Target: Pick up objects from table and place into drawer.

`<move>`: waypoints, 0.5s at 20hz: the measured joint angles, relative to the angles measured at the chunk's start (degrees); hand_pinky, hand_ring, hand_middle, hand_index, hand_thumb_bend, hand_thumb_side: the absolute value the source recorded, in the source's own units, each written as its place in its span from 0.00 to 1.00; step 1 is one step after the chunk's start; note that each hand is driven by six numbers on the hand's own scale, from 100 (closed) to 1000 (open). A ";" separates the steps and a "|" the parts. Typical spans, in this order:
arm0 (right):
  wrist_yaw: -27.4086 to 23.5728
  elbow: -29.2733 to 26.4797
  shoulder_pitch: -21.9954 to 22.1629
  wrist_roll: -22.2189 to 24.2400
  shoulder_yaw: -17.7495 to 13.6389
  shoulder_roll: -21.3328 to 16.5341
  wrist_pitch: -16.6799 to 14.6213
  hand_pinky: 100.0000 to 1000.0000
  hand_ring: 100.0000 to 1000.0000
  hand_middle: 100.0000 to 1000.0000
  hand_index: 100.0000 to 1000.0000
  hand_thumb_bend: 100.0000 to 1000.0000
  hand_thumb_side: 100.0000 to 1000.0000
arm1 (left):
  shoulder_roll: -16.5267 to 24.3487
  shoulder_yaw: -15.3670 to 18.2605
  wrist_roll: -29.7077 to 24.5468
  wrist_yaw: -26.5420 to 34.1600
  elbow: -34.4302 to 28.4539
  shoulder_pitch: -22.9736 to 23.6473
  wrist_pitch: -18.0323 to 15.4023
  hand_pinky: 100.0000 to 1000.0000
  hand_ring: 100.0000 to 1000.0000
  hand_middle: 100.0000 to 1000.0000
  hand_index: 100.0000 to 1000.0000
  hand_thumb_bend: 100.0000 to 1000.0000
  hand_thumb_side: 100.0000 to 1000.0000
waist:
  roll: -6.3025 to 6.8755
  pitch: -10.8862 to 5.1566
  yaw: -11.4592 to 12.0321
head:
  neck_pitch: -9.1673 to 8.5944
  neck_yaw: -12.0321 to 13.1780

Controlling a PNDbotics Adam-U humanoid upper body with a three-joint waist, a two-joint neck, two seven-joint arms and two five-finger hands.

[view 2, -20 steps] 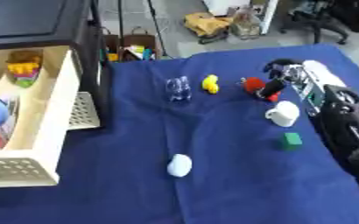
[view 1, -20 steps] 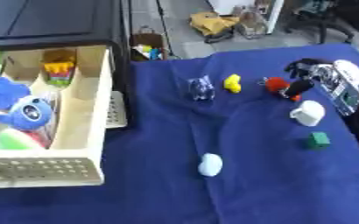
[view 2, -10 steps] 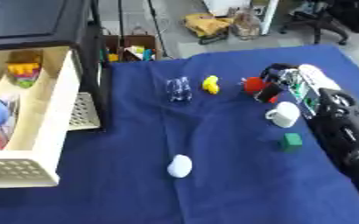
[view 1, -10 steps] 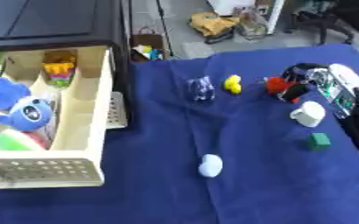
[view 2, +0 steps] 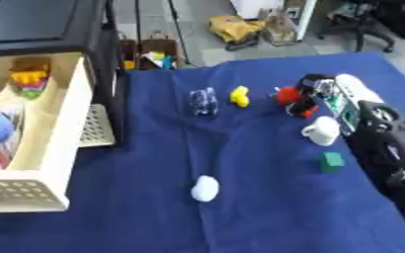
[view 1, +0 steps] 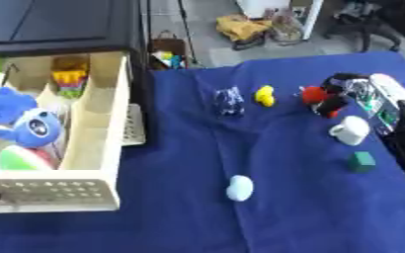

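The right hand (view 1: pixel 334 94) reaches in from the right over the blue table (view 1: pixel 309 207), its dark fingers curled round a small red object (view 1: pixel 313 95) at its tip. Just nearer than the hand sits a white mug (view 1: pixel 350 130), nearer again a green cube (view 1: pixel 361 161). Left of the hand lie a yellow toy (view 1: pixel 264 95) and a dark blue piece (view 1: pixel 228 101); far left, the open drawer (view 1: pixel 94 143) holds plush toys.

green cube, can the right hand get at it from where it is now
Probably yes. The green cube lies bare on the cloth beside the right arm, nothing on it. The right hand is farther off at the red toy, past the white cup.
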 measured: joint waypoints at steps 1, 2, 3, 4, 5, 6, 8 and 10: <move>0.01 0.07 0.00 -0.57 0.00 0.03 0.08 0.84 0.86 0.57 0.75 0.03 0.32 | 0.00 0.00 0.00 0.00 0.00 -0.01 0.00 0.29 0.42 0.52 0.68 0.07 0.99 | 0.00 0.01 0.00 | -0.01 0.00; 0.04 0.09 0.00 -1.13 0.00 0.08 0.13 0.83 0.85 0.56 0.74 0.01 0.32 | 0.00 0.00 0.00 0.00 0.00 -0.02 0.00 0.29 0.42 0.52 0.68 0.07 0.99 | 0.00 0.03 0.00 | -0.02 -0.01; 0.10 0.09 0.00 -1.72 0.02 0.15 0.19 0.82 0.84 0.54 0.72 0.00 0.33 | 0.00 0.00 -0.01 0.00 0.00 -0.03 0.01 0.29 0.42 0.52 0.68 0.07 0.99 | 0.00 0.04 0.00 | -0.02 -0.01; 0.14 0.09 0.00 -2.36 0.05 0.25 0.26 0.81 0.83 0.51 0.70 0.00 0.33 | 0.00 0.00 -0.01 0.00 0.00 -0.05 0.01 0.29 0.42 0.52 0.68 0.07 0.99 | 0.00 0.04 0.00 | -0.02 -0.01; 0.17 0.09 0.00 -3.05 0.09 0.38 0.33 0.81 0.83 0.50 0.70 0.00 0.33 | 0.00 0.00 -0.01 0.00 0.00 -0.05 0.01 0.29 0.42 0.52 0.68 0.07 0.99 | 0.00 0.04 0.00 | -0.02 -0.01; 0.19 0.09 0.00 -3.74 0.10 0.43 0.41 0.80 0.82 0.49 0.69 0.00 0.33 | 0.00 0.00 -0.02 0.00 0.00 -0.05 0.01 0.29 0.42 0.52 0.68 0.07 0.99 | 0.00 0.04 0.01 | -0.03 -0.01; 0.20 0.09 0.00 -5.02 0.10 0.43 0.51 0.79 0.82 0.48 0.67 0.00 0.33 | 0.00 0.00 -0.02 0.00 0.00 -0.05 0.01 0.29 0.42 0.52 0.68 0.07 0.99 | 0.00 0.04 0.01 | -0.03 -0.01; 0.20 0.10 0.00 -6.04 0.11 0.43 0.60 0.79 0.82 0.48 0.67 0.00 0.33 | 0.00 0.00 -0.02 0.00 0.00 -0.05 0.01 0.29 0.42 0.52 0.68 0.07 0.99 | 0.00 0.04 0.01 | -0.03 -0.01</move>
